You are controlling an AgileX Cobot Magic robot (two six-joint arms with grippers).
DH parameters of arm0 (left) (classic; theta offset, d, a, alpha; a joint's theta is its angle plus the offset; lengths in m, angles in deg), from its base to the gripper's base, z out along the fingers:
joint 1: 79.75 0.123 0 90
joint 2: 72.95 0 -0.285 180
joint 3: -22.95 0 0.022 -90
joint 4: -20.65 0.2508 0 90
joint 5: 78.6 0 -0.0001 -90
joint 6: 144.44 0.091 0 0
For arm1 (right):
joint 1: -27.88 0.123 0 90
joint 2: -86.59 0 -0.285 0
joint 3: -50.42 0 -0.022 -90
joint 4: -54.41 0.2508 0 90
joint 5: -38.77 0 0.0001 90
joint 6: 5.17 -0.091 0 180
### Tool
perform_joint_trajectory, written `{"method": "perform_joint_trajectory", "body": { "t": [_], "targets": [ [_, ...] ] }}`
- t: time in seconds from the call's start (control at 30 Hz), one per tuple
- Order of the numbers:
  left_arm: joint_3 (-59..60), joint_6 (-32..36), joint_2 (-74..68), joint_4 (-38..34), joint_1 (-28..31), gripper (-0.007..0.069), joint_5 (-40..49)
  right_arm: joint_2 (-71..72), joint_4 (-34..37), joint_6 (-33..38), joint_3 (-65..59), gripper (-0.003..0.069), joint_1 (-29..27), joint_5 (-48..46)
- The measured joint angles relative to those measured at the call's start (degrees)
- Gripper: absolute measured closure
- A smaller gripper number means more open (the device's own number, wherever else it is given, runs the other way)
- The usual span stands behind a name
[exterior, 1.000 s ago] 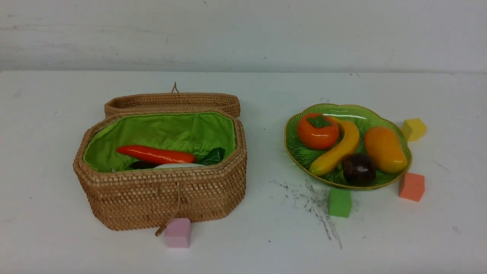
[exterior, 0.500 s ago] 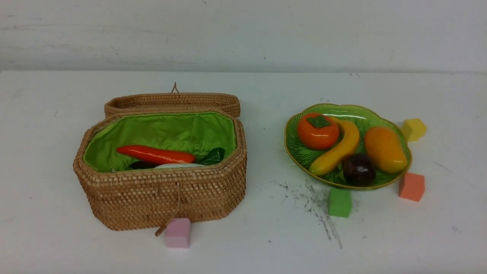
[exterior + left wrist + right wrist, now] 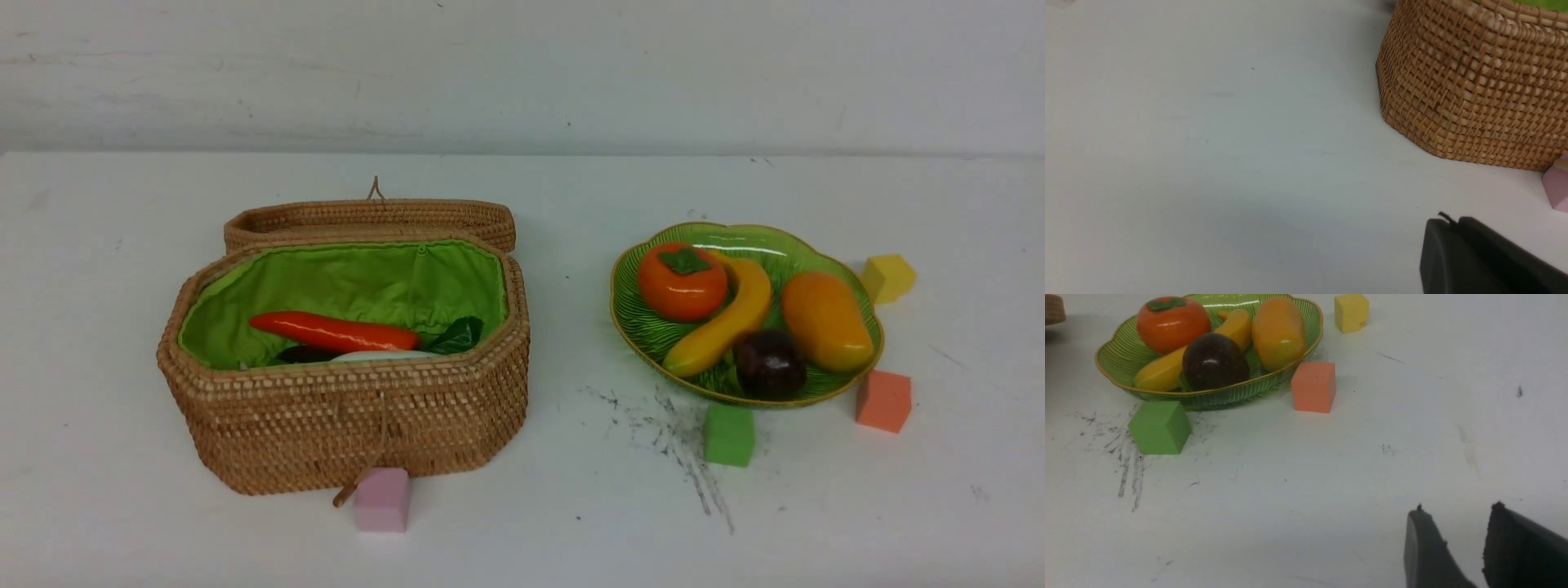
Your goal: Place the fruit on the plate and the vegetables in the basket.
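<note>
On white table (image 3: pixel 571 506), left claw (image 3: pixel 1447 224) pressed together, right claw (image 3: pixel 1457 522) spread, holding nothing, unlabeled basket (image 3: pixel 351 425)

Front wide; wrists low, sharing basket (image 3: pixel 343 408), plate (image 3: pixel 645 335).

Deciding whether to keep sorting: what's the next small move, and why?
Probably none beyond parking the arms: persimmon, banana, mango and mangosteen sit on the plate; the carrot lies in the basket.
</note>
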Motion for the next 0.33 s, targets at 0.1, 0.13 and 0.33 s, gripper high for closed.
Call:
{"method": "perform_joint_trajectory", "body": {
  "t": [0.1, 0.13, 0.33],
  "targets": [
    [0.0, 0.1, 0.0, 0.0, 0.0, 0.0604, 0.0, 0.0, 0.0, 0.0, 0.0, 0.0419, 0.0, 0.0],
    [0.0, 0.1, 0.0, 0.0, 0.0, 0.0603, 0.0, 0.0, 0.0, 0.0, 0.0, 0.0419, 0.0, 0.0],
    [0.0, 0.1, 0.0, 0.0, 0.0, 0.0599, 0.0, 0.0, 0.0, 0.0, 0.0, 0.0419, 0.0, 0.0]
  ]
}}
